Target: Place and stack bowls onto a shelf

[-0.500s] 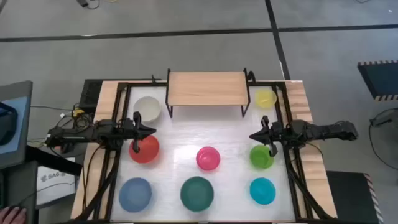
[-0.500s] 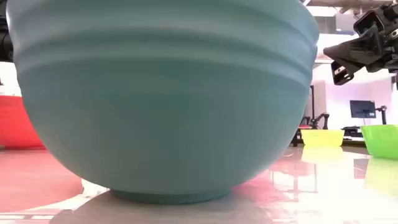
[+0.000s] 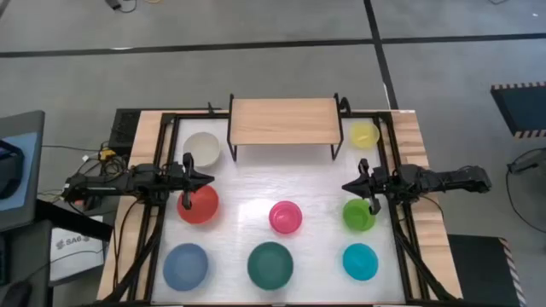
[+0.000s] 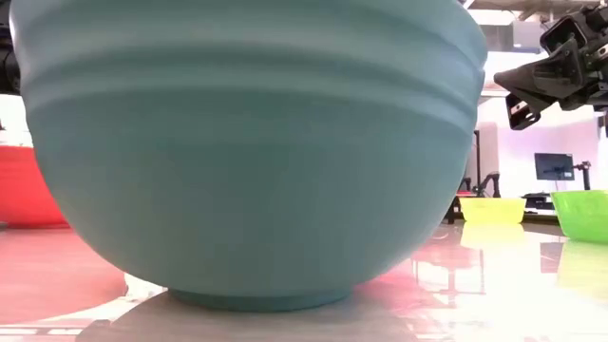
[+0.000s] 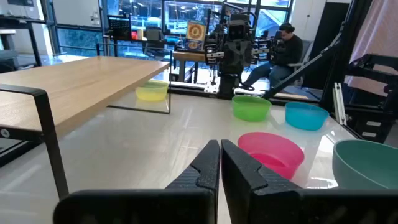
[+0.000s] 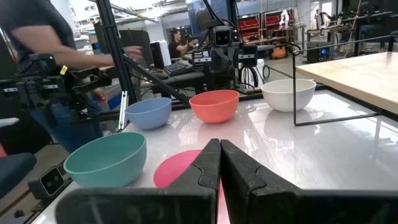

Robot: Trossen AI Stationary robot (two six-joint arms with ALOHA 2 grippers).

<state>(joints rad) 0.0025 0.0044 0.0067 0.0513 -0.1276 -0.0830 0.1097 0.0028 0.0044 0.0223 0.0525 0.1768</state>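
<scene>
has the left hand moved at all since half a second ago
No. In the high view the left hand sits at the same spot, just above the red bowl and below the white bowl, with the same gap to the shelf.

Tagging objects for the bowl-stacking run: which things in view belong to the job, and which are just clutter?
Job:
- shelf, bare
- white bowl
- red bowl
- light blue bowl
- dark green bowl
- yellow bowl
- pink bowl
- lime green bowl
- cyan bowl
- left tool, shut
- right tool, shut

Clutter:
- seated person beyond the table
- monitor
</scene>
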